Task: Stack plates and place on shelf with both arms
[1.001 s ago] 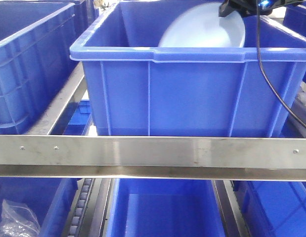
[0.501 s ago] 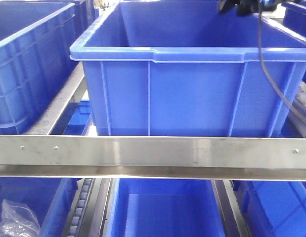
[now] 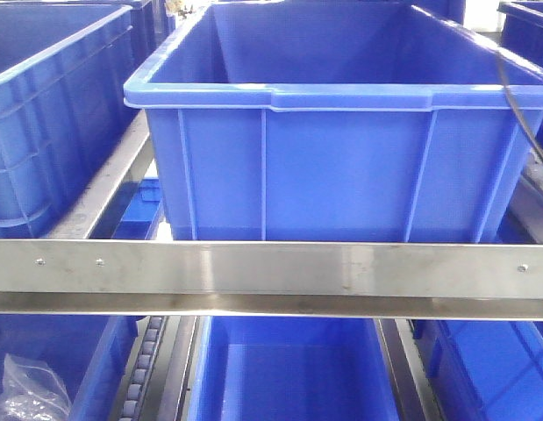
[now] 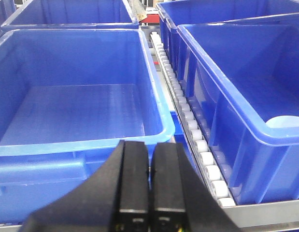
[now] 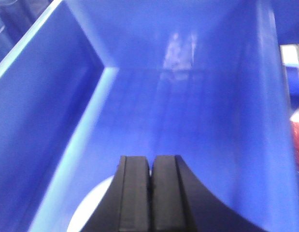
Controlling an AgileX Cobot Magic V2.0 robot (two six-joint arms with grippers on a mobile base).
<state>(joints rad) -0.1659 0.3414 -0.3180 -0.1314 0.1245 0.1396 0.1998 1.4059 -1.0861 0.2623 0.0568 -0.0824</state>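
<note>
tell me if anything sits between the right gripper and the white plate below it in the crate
Nothing visible does. In the right wrist view the right gripper, shut and empty, hangs above the blue crate, and the plate lies just below it on the crate floor, partly hidden by the gripper itself.

Big blue crate (image 3: pixel 332 167) centre frame, another crate (image 3: pixel 52 114) at left, lower crate (image 3: pixel 293 373) bottom centre, clear plastic bag (image 3: pixel 25 390) bottom left, black cable (image 3: pixel 521 123) right edge.

The left gripper (image 4: pixel 149 186) and right gripper (image 5: pixel 150 193) are seen with black fingers pressed together, nothing held between.
</note>
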